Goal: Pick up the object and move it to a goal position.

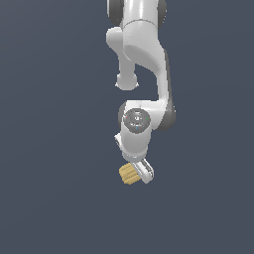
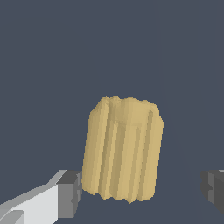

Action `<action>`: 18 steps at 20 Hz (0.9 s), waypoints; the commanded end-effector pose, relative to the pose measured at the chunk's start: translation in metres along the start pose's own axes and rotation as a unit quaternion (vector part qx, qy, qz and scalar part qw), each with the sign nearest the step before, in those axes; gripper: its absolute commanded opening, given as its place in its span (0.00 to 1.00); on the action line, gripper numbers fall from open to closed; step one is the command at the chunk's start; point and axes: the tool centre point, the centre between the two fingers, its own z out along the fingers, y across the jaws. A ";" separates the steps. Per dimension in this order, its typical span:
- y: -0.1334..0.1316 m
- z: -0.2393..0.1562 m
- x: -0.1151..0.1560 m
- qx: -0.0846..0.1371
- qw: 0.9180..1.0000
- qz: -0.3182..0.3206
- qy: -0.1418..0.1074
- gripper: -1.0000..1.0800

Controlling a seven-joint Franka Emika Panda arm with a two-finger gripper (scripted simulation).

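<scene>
Yellow-tan colour is seen on the object, a small blocky piece with ridges and grooves running along its length, like little wooden slats pressed together. In the wrist view it is found between the two fingers, but a little off the middle: one dark pad is just beside its edge, maybe touching, and a wide gap is left before the other pad. The jaws are spread apart, wider than the piece, so nothing is held yet. The long way of the object, shown by its ridges, is pointed away from the camera and lies across the line between the two pads, so the narrow sides are faced by the pads. That is judged to be a good way for squeezing.

In the exterior view the gripper is seen low down at the end of the white arm, and the object sticks out from it on the exterior view's left. The plain dark grey floor is all around. Whether the piece rests on the floor cannot be told. No goal mark is seen. It is judged that closing the jaws is needed next, and the piece may be pushed sideways as the pads close.
</scene>
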 end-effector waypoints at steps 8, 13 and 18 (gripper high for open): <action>-0.006 0.012 0.003 0.000 0.998 0.060 0.001 0.96; -0.007 0.013 0.003 0.000 0.998 0.063 0.001 0.96; -0.006 0.023 0.003 0.000 0.998 0.063 0.001 0.96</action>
